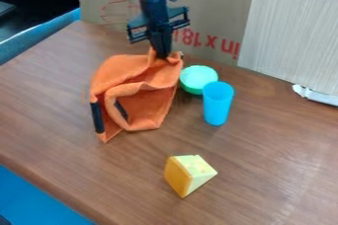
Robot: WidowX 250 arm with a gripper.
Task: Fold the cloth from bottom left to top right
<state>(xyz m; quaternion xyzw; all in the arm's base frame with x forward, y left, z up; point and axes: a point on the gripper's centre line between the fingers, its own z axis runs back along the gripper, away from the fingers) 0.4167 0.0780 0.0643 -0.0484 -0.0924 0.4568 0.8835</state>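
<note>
One cheese wedge lies nearest the camera. One orange cloth sits rumpled on the left half of the table, its long axis slanting from upper right to a lower-left corner; one gripper pinches its top edge. Just right are two containers, one green bowl and one upright blue cup, contents unclear.

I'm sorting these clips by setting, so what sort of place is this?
Probably a robotics test bench: a brown wood-grain table, a black robot arm over an orange cloth, and a printed brown cardboard sheet standing behind as a backdrop.
</note>
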